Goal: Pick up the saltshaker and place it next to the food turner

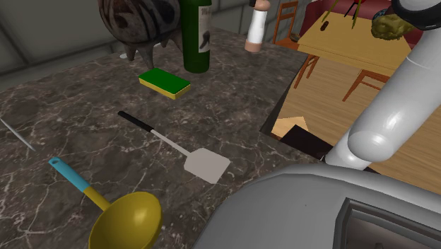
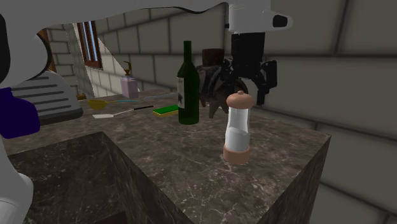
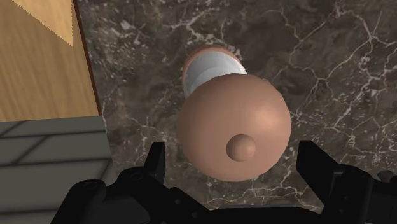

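Directly above saltshaker (image 3: 234,130), end effector (image 3: 233,154) wide open — touching nothing.

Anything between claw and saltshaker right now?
Nothing. In the wrist view the open claw straddles the saltshaker cap, with bare gaps either side; neither finger touches it.

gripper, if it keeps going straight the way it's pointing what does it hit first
The saltshaker: its rounded brown cap sits centred between the gripper's open fingers, which would probably pass either side, so the palm meets the cap's knob before anything reaches the marbled counter.
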Controlling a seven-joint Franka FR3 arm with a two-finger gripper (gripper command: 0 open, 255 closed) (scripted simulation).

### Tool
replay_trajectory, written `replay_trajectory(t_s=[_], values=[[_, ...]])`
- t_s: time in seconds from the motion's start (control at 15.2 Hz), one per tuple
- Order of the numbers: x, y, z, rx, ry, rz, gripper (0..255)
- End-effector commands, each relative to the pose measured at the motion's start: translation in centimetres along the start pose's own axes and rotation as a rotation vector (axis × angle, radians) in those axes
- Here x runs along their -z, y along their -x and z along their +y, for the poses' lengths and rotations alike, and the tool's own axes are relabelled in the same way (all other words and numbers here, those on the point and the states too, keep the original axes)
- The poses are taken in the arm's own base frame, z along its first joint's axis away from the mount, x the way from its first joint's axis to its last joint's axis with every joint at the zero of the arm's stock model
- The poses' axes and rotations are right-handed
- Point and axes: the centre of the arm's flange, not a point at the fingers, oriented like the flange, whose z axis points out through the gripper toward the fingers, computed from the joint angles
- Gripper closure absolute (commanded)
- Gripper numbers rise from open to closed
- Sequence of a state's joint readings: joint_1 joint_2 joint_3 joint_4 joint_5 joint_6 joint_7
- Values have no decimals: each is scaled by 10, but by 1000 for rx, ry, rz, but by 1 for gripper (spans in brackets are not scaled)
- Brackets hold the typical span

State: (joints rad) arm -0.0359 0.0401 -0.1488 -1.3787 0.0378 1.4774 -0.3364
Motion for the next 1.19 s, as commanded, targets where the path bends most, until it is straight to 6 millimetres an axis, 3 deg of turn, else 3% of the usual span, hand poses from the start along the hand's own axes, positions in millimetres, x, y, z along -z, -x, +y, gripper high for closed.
replay_trajectory(t_s=[0.0, 0.59, 1.12], values=[[0, 0, 0, 0, 0, 0, 255], [0, 0, 0, 0, 0, 0, 255], [42, -3, 0, 0, 0, 0, 255]])
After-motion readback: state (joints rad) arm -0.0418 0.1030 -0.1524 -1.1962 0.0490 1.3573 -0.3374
